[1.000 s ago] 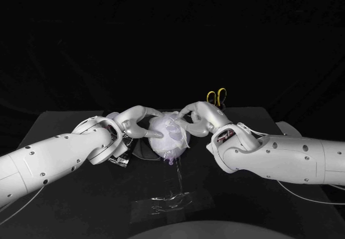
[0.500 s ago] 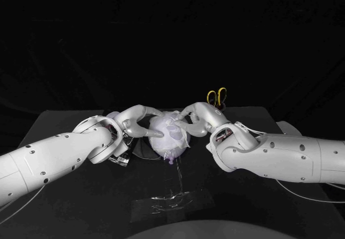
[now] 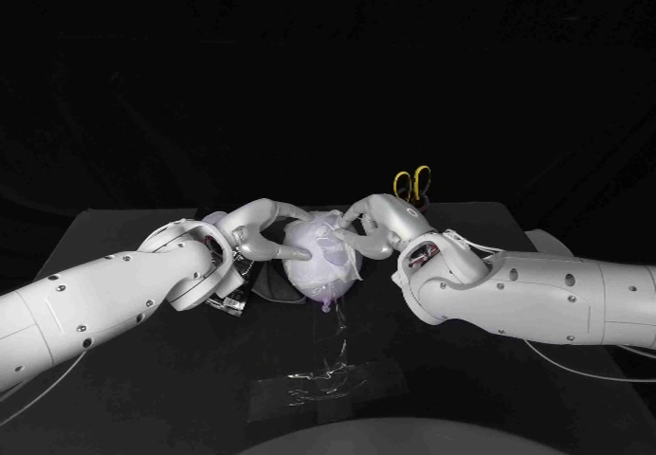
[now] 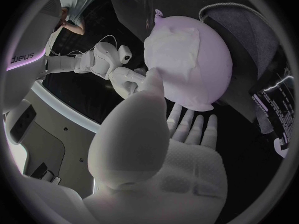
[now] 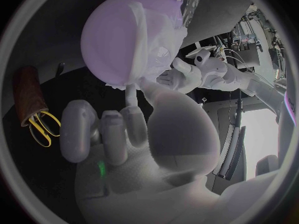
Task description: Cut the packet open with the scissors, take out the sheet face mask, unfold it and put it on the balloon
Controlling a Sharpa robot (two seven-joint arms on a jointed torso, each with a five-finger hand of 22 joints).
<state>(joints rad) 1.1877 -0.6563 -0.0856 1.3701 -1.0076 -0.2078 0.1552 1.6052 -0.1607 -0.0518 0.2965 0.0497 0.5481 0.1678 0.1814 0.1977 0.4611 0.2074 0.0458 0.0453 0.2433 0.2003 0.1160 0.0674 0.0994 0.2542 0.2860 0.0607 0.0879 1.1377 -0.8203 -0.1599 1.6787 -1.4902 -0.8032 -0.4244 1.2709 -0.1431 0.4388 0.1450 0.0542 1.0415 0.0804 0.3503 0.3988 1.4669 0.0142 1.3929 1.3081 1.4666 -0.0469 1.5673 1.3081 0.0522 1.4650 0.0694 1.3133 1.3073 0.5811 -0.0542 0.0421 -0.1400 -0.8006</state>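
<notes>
The lilac balloon [image 3: 322, 268] stands upright at the table's middle with the white sheet mask [image 3: 328, 245] draped over its front. My left hand [image 3: 257, 237] clasps its left side. In the left wrist view the thumb presses the mask's edge [image 4: 163, 59] against the balloon [image 4: 206, 69], with the other fingers [image 4: 190, 127] spread beneath. My right hand [image 3: 374, 223] is at the upper right. In the right wrist view it pinches a fold of the mask [image 5: 156, 45] between a fingertip [image 5: 130, 92] and the thumb. The yellow-handled scissors [image 3: 411, 183] stand behind the right hand.
A clear crumpled plastic piece [image 3: 322, 384] lies on the black table [image 3: 151, 379] in front of the balloon, joined to it by a thin stalk. The scissors [image 5: 39, 128] sit in a brown holder [image 5: 30, 93] at the back right.
Both hands stay on the balloon. The right hand's fingers have shifted slightly along the mask's upper right edge; the balloon has hardly moved.
</notes>
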